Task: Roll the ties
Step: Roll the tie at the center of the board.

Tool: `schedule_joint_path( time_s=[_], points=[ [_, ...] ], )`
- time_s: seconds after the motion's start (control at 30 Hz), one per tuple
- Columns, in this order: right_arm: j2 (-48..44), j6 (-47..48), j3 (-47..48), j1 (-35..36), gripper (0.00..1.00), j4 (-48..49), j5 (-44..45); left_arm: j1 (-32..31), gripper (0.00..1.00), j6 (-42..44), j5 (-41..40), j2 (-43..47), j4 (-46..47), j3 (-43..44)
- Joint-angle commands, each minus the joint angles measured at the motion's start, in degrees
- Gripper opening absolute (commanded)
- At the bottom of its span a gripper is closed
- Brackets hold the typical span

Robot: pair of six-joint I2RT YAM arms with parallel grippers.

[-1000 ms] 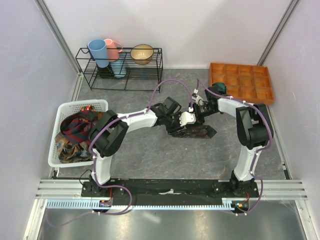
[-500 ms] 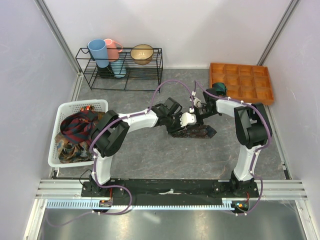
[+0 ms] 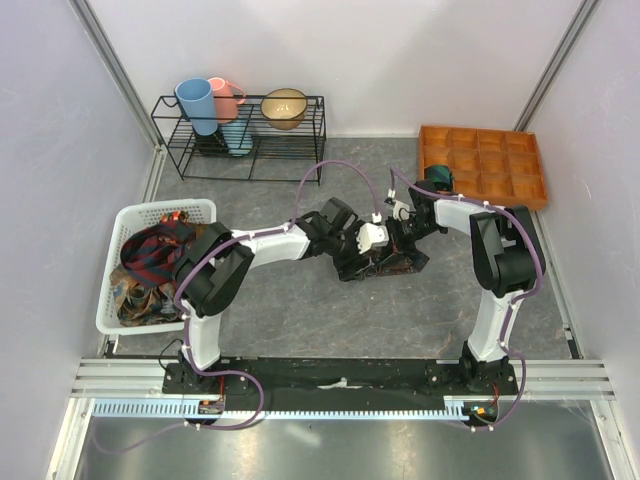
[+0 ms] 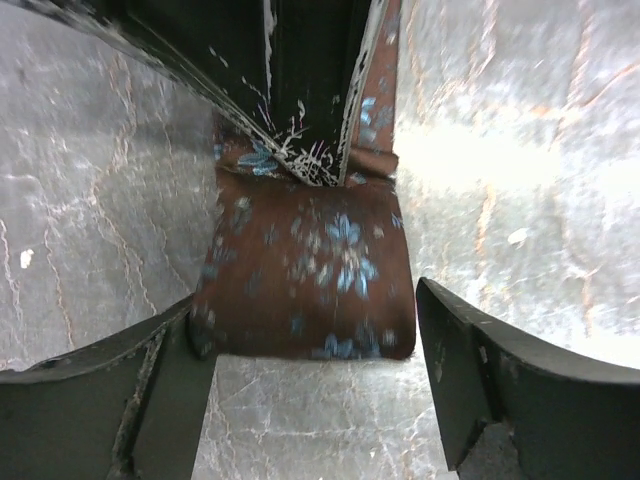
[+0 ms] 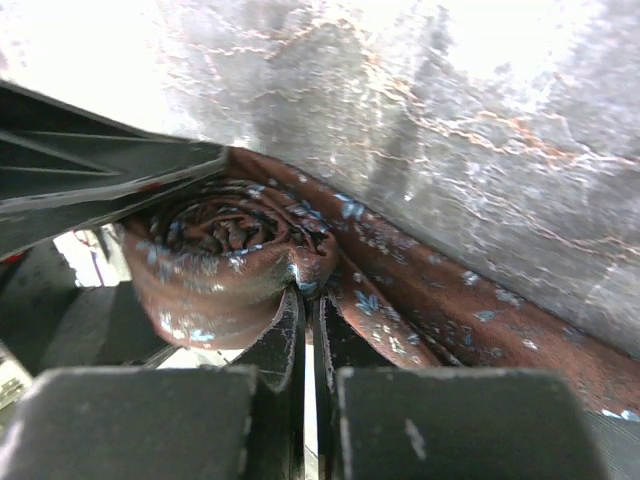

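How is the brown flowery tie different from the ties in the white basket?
The brown tie is partly rolled on the table; the basket ties lie in a loose heap. The right gripper pinches the brown tie; nothing holds the basket ties. The brown tie has blue flowers; the top basket tie is red-navy plaid. All are patterned cloth.

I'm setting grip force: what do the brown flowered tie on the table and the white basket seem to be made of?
The tie: woven cloth, perhaps silk or polyester, with a slight sheen; it folds and coils softly into a roll. The white basket: apparently moulded plastic, smooth, with a regular lattice of slots in its walls.
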State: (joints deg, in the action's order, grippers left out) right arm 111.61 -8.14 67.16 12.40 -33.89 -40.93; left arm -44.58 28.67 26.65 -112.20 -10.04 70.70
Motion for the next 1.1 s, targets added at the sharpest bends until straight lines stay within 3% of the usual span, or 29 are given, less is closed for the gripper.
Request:
schedule_joint_path(
  time_s=[0.0,0.33,0.83,0.97,1.0,1.03,1.07],
  points=[
    [3.8,3.1,0.3,-0.2,0.0,-1.3,14.8,1.4,0.84,-4.8,5.6,3.3,7.3,-2.4],
    [6.2,4.2,2.0,1.1,0.0,-2.9,18.8,2.0,0.82,-8.1,8.7,-0.8,16.7,-2.5],
    [7.6,2.8,2.0,3.0,0.0,0.0,12.0,-0.9,0.67,-9.2,6.2,-6.1,15.2,0.7],
    [8.5,2.0,3.1,3.9,0.0,0.5,10.7,-1.2,0.5,-7.4,2.3,-5.9,11.6,1.0],
    [8.6,2.0,3.2,3.9,0.0,0.4,10.6,-1.2,0.4,-7.0,0.8,-5.6,10.4,0.9],
    [8.2,2.3,3.4,3.9,0.0,-0.1,10.3,-1.2,0.36,-5.9,0.2,-4.8,8.3,0.8],
    [7.8,2.7,3.6,3.8,0.04,-0.4,8.8,-1.2,0.33,-5.0,-0.4,-4.2,7.5,0.0]
  ],
)
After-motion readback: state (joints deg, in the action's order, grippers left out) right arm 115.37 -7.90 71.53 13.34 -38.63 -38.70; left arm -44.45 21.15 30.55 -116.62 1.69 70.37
